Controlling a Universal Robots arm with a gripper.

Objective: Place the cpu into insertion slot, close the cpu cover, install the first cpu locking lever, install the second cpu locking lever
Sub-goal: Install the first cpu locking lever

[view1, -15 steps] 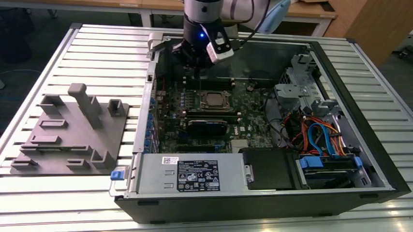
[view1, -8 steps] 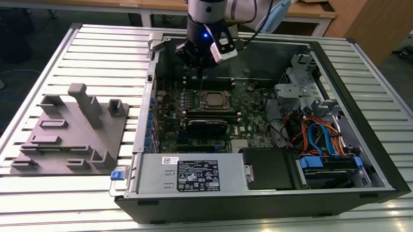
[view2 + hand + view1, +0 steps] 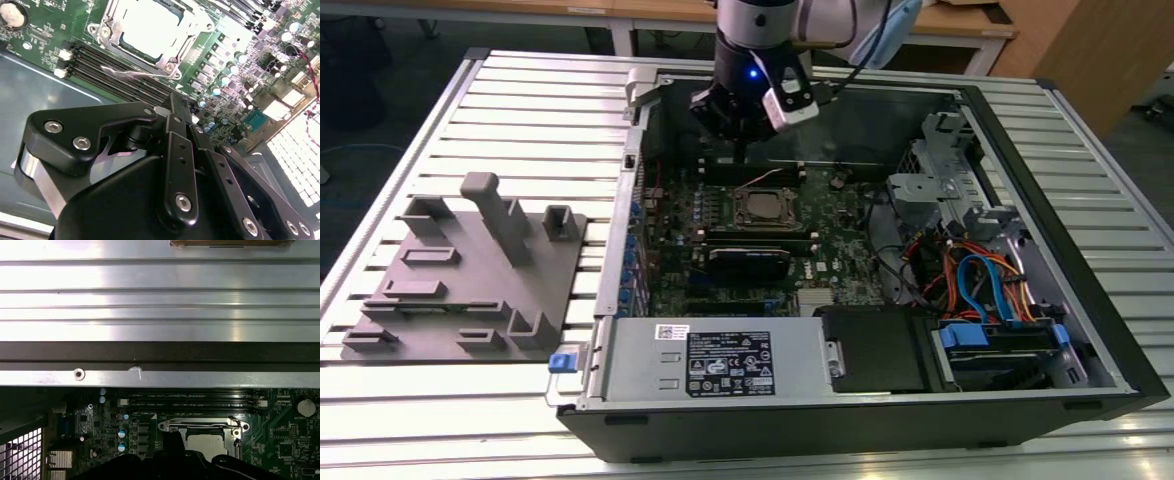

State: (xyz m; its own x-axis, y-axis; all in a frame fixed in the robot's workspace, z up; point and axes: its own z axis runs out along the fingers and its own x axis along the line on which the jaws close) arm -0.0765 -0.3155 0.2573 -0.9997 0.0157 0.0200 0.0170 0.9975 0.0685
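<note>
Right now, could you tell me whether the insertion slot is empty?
No, in the second wrist view the cpu lies in the insertion slot, its silver-grey top showing.

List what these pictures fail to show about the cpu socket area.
1. Exterior view: the insertion slot, near the gripper, is too small to show whether it is latched.
2. First wrist view: the gripper's body covers part of the slot.
3. Second wrist view: glare bleaches the cpu; the picture edge cuts off part of the cpu cover.
</note>
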